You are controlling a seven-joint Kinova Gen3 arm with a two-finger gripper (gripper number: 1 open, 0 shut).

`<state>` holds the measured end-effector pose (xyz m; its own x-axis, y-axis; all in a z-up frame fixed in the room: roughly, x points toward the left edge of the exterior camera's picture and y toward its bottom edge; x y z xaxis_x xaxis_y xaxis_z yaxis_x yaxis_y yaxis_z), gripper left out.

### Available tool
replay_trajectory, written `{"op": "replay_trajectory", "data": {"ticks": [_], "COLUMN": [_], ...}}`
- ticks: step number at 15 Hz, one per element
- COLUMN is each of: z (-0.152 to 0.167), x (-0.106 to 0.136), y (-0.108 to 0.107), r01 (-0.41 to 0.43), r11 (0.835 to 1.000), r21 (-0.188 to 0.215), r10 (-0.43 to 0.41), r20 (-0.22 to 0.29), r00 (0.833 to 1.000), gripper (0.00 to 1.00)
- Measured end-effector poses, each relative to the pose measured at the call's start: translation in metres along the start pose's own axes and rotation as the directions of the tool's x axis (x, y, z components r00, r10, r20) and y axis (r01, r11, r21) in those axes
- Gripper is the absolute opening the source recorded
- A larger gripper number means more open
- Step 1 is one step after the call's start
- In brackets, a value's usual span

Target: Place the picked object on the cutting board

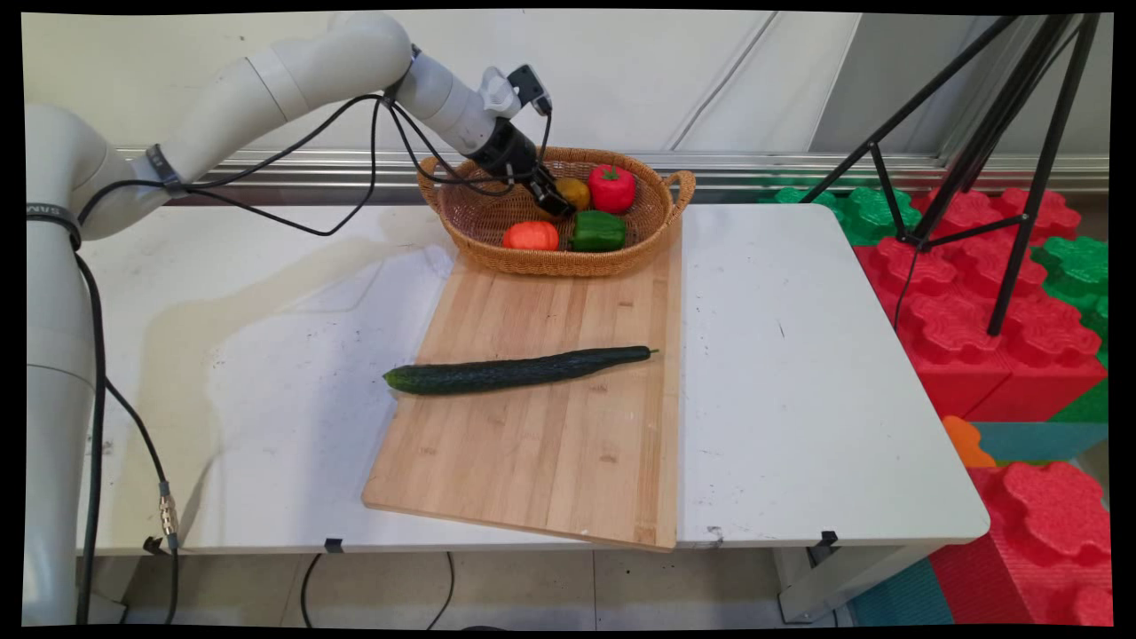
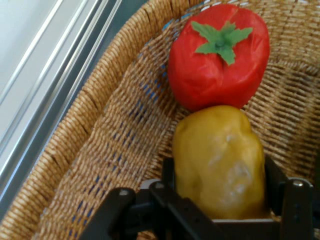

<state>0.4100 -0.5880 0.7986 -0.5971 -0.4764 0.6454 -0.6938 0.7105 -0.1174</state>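
My gripper [image 1: 561,206] reaches down into a wicker basket [image 1: 550,266] at the back of the table. It is shut on a yellow pepper [image 1: 577,191]. In the hand view the yellow pepper [image 2: 220,155] fills the space between the two black fingers [image 2: 169,175], which press on both its sides. A red tomato [image 1: 612,188] with a green leafy top lies just beyond it, touching it [image 2: 217,55]. The basket's woven wall [image 2: 115,125] curves along the left of the hand view.
A green pepper [image 1: 597,231] and an orange vegetable [image 1: 531,236] lie in the basket's near half. A long cucumber [image 1: 519,369] rests across a wooden cutting board [image 1: 532,461]. A black tripod [image 1: 976,151] and red foam blocks [image 1: 976,293] stand right of the table.
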Motion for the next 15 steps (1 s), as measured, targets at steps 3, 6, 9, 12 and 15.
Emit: {"op": "replay_trajectory", "data": {"ticks": [3, 6, 9, 12, 15], "z": [-0.014, -0.034, -0.061, -0.087, -0.119], "x": [0.000, -0.003, -0.008, -0.014, -0.020], "y": [0.000, 0.001, 0.002, 0.003, 0.006], "r01": [0.000, -0.003, -0.005, -0.008, -0.015], "r11": [1.000, 1.000, 1.000, 1.000, 1.000], "r21": [-0.002, -0.002, -0.002, -0.005, -0.016], "r10": [0.000, 0.003, 0.005, 0.008, 0.014], "r20": [-0.019, -0.037, -0.056, -0.074, -0.095], "r00": [1.000, 0.999, 0.998, 0.997, 0.995], "gripper": [0.00, 0.00, 0.00, 0.00, 0.00]}}
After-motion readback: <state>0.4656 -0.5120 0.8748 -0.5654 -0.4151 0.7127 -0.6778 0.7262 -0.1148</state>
